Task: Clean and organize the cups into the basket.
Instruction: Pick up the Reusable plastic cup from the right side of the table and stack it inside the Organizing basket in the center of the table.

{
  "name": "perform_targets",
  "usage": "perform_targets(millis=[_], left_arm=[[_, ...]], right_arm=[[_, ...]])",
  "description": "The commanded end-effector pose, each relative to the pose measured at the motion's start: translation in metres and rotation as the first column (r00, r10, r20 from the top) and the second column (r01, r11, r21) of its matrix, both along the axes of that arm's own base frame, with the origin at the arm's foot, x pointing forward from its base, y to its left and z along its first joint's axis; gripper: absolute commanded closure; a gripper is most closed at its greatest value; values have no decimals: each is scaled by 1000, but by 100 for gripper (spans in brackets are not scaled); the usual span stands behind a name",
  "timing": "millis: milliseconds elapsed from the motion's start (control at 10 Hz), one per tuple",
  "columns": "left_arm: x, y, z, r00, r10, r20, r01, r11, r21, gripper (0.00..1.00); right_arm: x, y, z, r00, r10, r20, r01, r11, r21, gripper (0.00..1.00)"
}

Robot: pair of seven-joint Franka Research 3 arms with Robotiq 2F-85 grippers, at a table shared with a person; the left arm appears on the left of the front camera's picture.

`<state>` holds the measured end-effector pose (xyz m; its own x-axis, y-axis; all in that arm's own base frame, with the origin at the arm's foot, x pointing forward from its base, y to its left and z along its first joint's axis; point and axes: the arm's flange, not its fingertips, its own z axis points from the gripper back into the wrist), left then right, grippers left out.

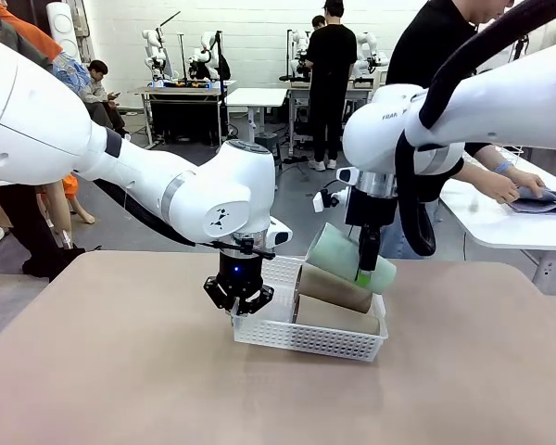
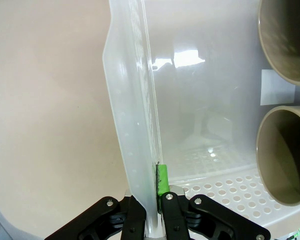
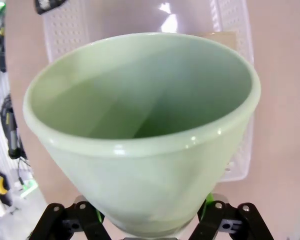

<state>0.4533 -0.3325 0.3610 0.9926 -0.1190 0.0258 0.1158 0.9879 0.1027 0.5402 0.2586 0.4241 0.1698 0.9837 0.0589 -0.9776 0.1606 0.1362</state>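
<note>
The white lattice basket sits mid-table. My left gripper is shut on the rim of its left end wall. In the left wrist view the wall runs between the fingers of the left gripper, with a green pad against its inside. Two taupe-brown cups lie on their sides in the basket, their mouths facing my left gripper. My right gripper is shut on the mint green cup, held tilted over the basket's far side. Seen from the right wrist, the green cup hides most of the basket.
The tan table stretches wide in front of and left of the basket. A person stands at the far right by a white side table, hands on a dark cloth.
</note>
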Motion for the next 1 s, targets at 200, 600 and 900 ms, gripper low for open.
perform_targets(millis=[200, 600, 900], left_arm=[[-3, 0, -4, 1000, -13, -3, 13, 1000, 16, 100], [-3, 0, -4, 1000, -13, -3, 13, 1000, 16, 100], [-3, 0, -4, 1000, -13, -3, 13, 1000, 16, 100]], right_arm=[[-9, 3, -22, 993, 45, 105, -48, 999, 22, 19], [-20, -2, -38, 993, 82, 86, -87, 995, 57, 19], [-34, -7, -35, 989, 107, 101, -116, 989, 89, 0]])
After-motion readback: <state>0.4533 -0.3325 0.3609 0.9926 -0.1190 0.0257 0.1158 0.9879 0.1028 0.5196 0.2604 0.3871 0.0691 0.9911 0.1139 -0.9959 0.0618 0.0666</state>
